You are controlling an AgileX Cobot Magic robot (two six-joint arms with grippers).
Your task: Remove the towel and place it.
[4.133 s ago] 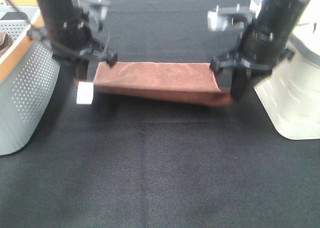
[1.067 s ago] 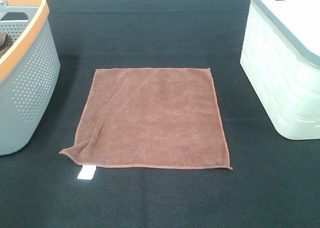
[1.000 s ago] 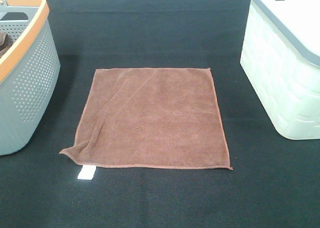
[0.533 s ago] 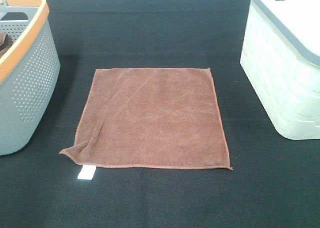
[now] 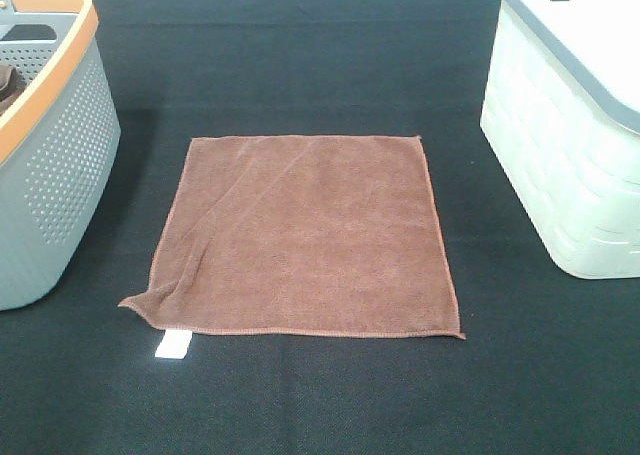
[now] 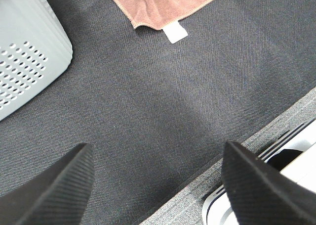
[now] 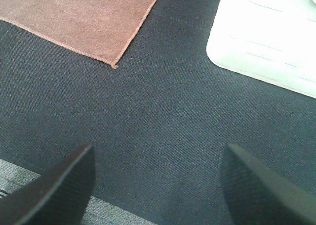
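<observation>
The towel, a square reddish-brown cloth with a stitched hem, lies spread flat on the black mat in the middle of the table. Its near-left corner is slightly rumpled, with a small white tag sticking out. Neither arm shows in the high view. The left wrist view shows the towel's tagged corner far off, and my left gripper open and empty over bare mat near the table edge. In the right wrist view my right gripper is open and empty too, well back from the towel's corner.
A grey perforated basket with an orange rim stands at the left, a dark brown cloth just showing inside. A white basket stands at the right. Past the mat's near edge a grey table border shows.
Four seconds ago both grippers held the towel's near corners over the mat. Since then they let go and withdrew out of the high view. Nothing has moved over the last second.
</observation>
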